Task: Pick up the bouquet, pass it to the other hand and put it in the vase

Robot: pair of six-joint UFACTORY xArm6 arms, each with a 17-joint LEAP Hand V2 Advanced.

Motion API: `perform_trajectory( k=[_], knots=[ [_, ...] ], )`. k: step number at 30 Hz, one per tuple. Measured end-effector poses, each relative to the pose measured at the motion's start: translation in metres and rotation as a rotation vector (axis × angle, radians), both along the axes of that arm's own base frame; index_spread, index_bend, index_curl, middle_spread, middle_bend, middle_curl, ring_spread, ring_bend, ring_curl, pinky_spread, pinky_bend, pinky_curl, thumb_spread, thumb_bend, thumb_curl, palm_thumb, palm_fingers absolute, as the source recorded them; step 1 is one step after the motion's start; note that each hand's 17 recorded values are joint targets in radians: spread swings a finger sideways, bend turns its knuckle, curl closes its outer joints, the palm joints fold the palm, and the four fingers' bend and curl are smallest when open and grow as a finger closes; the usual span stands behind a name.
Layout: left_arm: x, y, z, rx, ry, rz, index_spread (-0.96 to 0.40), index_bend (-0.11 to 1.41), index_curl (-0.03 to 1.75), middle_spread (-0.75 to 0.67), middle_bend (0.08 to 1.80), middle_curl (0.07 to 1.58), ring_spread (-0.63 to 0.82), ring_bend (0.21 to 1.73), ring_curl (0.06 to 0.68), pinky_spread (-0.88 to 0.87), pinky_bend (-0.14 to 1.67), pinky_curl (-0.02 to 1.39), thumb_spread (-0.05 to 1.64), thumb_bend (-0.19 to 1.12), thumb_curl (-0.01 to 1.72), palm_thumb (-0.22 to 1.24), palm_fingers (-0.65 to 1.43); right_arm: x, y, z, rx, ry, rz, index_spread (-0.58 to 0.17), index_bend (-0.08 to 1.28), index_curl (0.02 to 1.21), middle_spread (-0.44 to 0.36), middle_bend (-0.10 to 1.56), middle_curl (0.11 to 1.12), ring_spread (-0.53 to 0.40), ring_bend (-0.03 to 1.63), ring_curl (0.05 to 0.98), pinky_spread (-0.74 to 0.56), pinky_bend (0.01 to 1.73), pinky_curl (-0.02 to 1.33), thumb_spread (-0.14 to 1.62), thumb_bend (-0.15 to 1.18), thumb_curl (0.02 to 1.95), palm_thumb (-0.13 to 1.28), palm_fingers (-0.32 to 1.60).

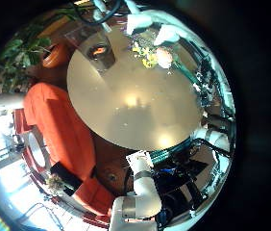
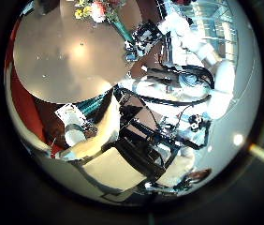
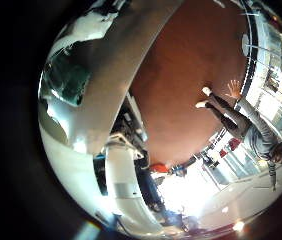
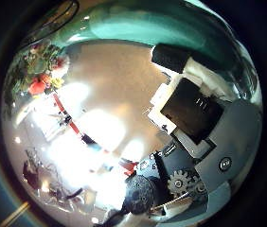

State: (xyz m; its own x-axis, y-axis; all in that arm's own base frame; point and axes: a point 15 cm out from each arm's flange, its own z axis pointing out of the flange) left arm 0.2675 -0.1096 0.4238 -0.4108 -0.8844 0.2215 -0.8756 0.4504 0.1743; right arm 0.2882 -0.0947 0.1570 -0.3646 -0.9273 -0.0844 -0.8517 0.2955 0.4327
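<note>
The bouquet (image 1: 150, 55) is at the rim of the round table (image 1: 126, 111), flowers over the tabletop, near a glass vase (image 1: 102, 50) that stands upright. In the left thumb side palm view the bouquet (image 2: 95, 11) has its stem running into my right hand (image 2: 146, 45), whose fingers are curled at the stem's end. In the right thumb side palm view the flowers (image 4: 44, 71) are away from the palm and the stem leads back to my right hand (image 4: 190, 99). My left hand (image 1: 137, 19) is high above the table, fingers relaxed, holding nothing.
A sofa (image 1: 54, 125) curves round one side of the table. A potted plant (image 1: 15, 53) stands beyond the vase. A chair (image 2: 127, 155) is below my left hand. My right arm (image 2: 202, 70) reaches in beside the table.
</note>
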Motion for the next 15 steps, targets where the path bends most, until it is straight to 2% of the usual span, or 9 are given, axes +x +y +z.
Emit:
perform_trajectory(
  k=[5, 15],
  knots=[
    [-0.0002, 0.0005, 0.0007, -0.001, -0.002, 0.002, 0.04, 0.18, 0.37, 0.29, 0.19, 0.34, 0.45, 0.55, 0.166, 0.46, 0.19, 0.31, 1.12, -0.02, 0.33, 0.35, 0.25, 0.0, 0.0, 0.0, 0.0, 0.0, 0.0, -0.375, 1.02, 0.91, -0.208, 1.22, 0.87, -0.223, 1.39, 0.599, -0.23, 1.45, 0.44, 0.93, 0.07, 0.64, 1.13, 1.19],
    [0.0073, -0.0008, -0.0005, 0.0, 0.001, 0.004, 0.04, 0.18, 0.37, 0.29, 0.19, 0.34, 0.45, 0.55, 0.165, 0.46, 0.19, 0.31, 1.12, -0.02, 0.33, 0.35, 0.26, 0.0, 0.0, 0.0, 0.0, 0.0, 0.0, -0.3, 1.11, 0.95, -0.161, 1.31, 0.87, -0.196, 1.46, 0.653, -0.19, 1.46, 0.52, 0.91, 0.05, 0.76, 1.15, 1.14]
  ],
)
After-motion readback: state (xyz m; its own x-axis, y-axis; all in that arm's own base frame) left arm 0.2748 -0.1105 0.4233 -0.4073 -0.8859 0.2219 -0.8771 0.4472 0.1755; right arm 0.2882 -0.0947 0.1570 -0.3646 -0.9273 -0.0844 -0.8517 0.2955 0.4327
